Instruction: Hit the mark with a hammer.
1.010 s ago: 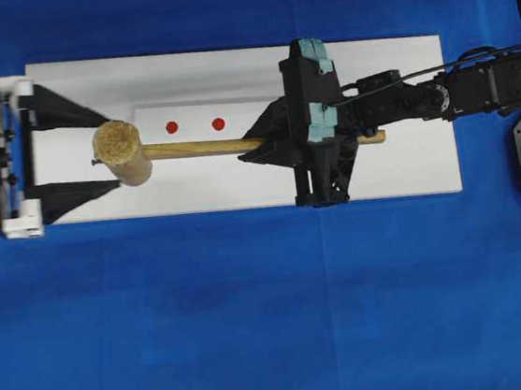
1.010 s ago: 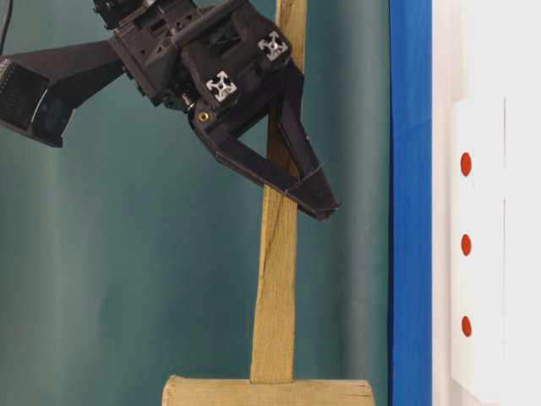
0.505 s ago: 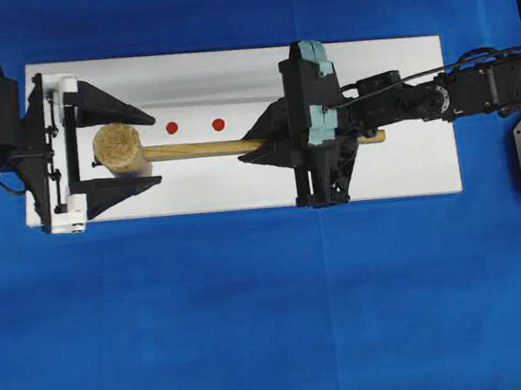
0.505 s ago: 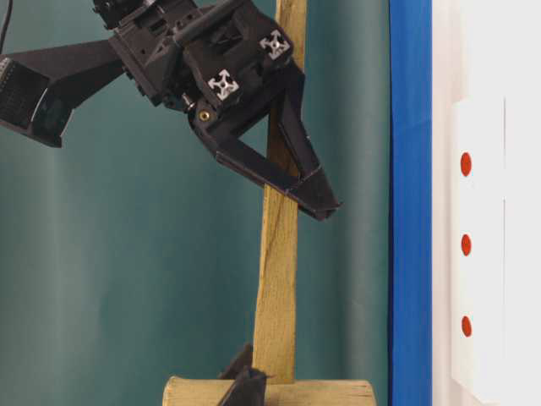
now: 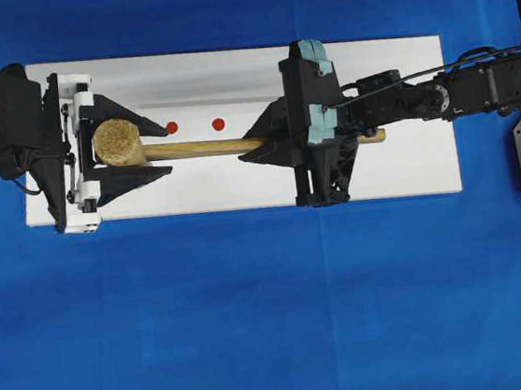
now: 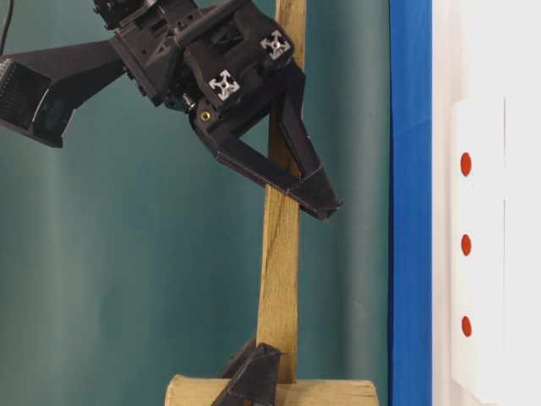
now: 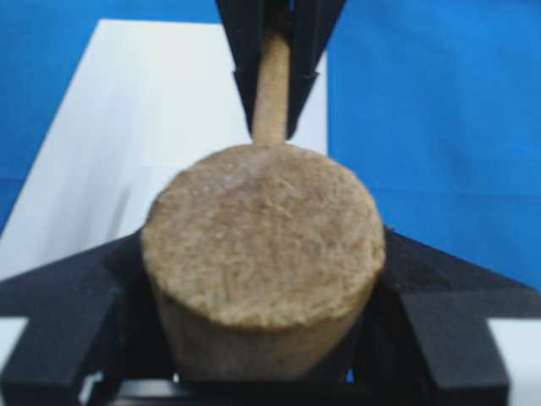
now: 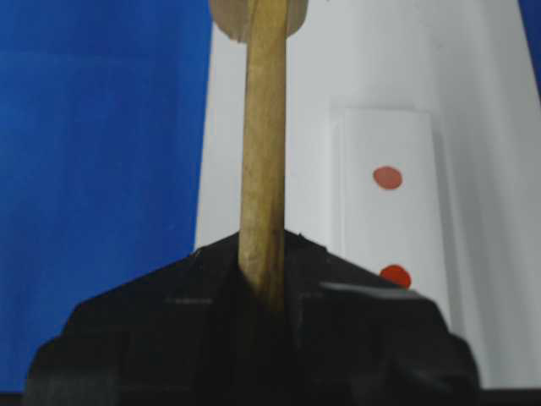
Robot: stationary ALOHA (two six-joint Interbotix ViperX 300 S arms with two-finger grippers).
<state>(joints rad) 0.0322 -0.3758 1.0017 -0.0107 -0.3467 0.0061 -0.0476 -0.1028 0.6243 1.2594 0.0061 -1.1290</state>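
Overhead exterior: white board (image 5: 408, 164) on blue table (image 5: 256, 318).

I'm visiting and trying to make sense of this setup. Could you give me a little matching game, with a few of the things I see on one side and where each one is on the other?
Things:
1. hammer head
2. hammer handle
3. red dots
4. white board

Places:
A. lying on the blue table
B. between the open jaws of the left gripper
C. clamped in the right gripper
D. on the raised white strip, beside the handle

Pairs: 1-B, 2-C, 3-D, 4-A
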